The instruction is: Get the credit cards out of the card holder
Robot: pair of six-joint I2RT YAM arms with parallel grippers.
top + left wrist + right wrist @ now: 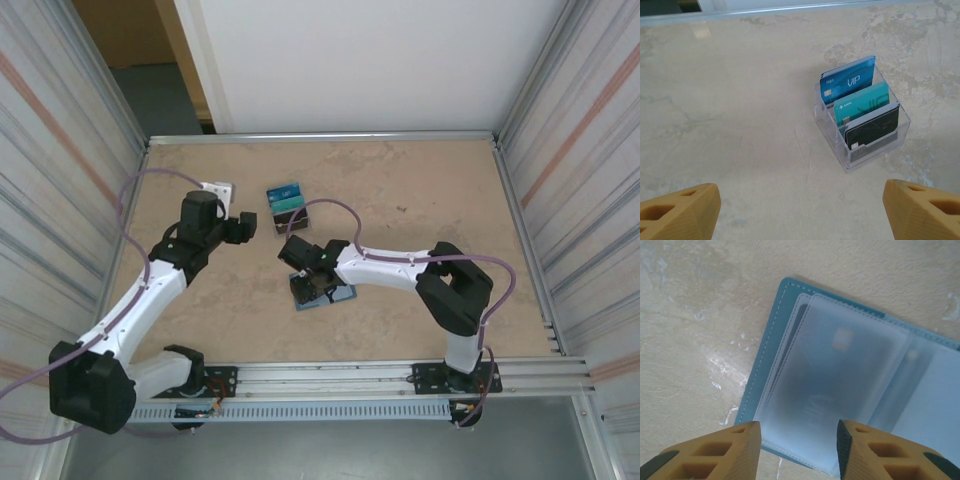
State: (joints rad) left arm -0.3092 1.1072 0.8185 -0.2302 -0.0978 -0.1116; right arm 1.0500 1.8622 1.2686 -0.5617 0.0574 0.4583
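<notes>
The card holder (pixel 765 360), a teal-blue wallet, lies open on the table with frosted clear sleeves (pixel 840 390) facing up. A card with a chip shows dimly through the top sleeve. My right gripper (pixel 799 445) hovers over the sleeves' near edge, fingers apart, nothing pinched between them. In the top view it (pixel 310 283) covers much of the card holder (pixel 338 296). Credit cards stand in a clear rack (pixel 875 152): blue (pixel 850 82), teal (pixel 862 102) and dark (pixel 872 130). My left gripper (pixel 802 210) is open over bare table, short of the rack.
The clear rack with cards (pixel 287 197) stands at the middle back of the table. A small white camera mount sits on my left wrist. Corrugated metal walls close in both sides, and a rail runs along the near edge.
</notes>
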